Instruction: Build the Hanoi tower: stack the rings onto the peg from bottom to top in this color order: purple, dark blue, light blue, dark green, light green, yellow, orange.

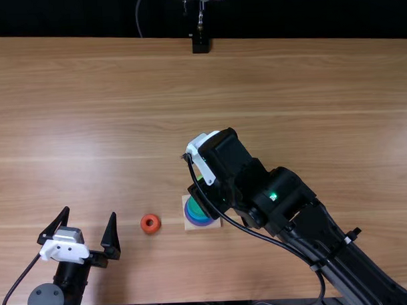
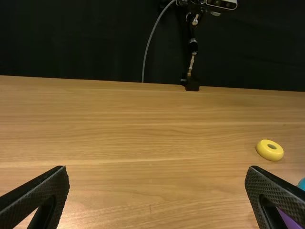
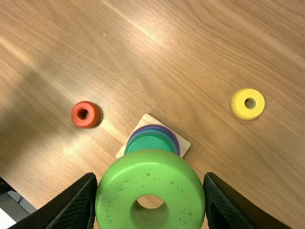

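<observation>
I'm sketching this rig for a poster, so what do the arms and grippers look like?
The left arm is black with a white wrist piece and round grey joint cap. The right arm is black too, with a white wrist piece, green light and black cable. The left gripper and right gripper have black, textured fingers.

Stack (image 3: 150, 140) partly hidden, light green ring (image 3: 149, 174) cut off

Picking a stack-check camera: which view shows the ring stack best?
Right wrist view: separate purple, blue and green rims on the ring stack, though the light green ring covers part. Top view: part, the right arm over the rest. Left wrist view: slivers of purple and blue.
</observation>
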`<state>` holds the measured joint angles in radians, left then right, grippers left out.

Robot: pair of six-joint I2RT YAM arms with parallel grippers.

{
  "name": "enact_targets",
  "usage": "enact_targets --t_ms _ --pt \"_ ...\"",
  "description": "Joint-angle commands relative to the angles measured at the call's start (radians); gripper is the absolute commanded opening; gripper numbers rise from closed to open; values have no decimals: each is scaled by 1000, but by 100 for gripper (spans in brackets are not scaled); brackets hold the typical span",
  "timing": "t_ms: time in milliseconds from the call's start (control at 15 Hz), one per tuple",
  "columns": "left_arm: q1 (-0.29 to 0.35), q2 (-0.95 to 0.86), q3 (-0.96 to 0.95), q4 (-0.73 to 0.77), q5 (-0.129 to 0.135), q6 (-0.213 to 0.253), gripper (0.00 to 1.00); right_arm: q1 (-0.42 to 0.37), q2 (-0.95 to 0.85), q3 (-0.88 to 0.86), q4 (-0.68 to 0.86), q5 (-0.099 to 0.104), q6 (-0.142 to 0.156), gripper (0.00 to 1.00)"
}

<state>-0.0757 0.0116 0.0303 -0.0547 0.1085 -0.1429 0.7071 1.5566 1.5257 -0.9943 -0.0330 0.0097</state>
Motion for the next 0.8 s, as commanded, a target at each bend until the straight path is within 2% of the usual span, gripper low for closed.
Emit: enact_targets --t_ms 0,733 --pt "11 -12 -30 3 0 8 100 15 -23 31 5 0 12 0" --pt "11 -12 -30 3 0 8 100 29 -16 24 8 0 14 0"
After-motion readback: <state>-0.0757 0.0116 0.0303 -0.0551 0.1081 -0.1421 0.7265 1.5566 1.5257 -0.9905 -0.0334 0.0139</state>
